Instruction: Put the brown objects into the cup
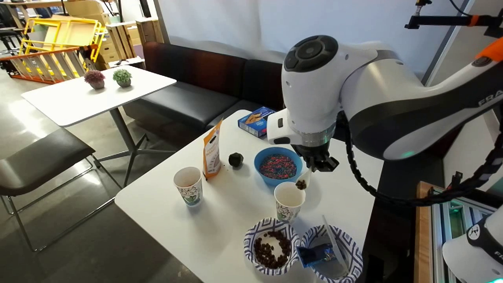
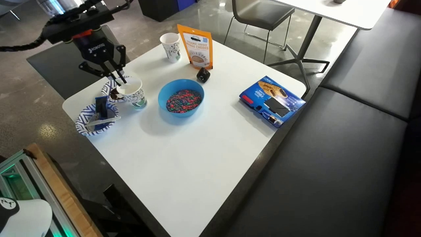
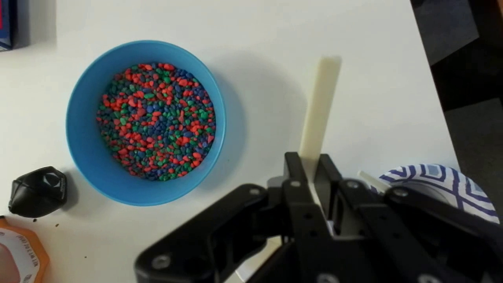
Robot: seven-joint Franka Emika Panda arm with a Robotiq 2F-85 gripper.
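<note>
Exterior view: claw [image 1: 313, 167] downward near a cup [image 1: 289, 208], tight on a spoon [image 1: 307, 176] of brown objects [image 1: 301, 184]

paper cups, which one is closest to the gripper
The paper cup beside the bowl of brown lumps: in both exterior views the gripper hangs close by it. The other cup stands farther off, beside the orange bag.
</note>
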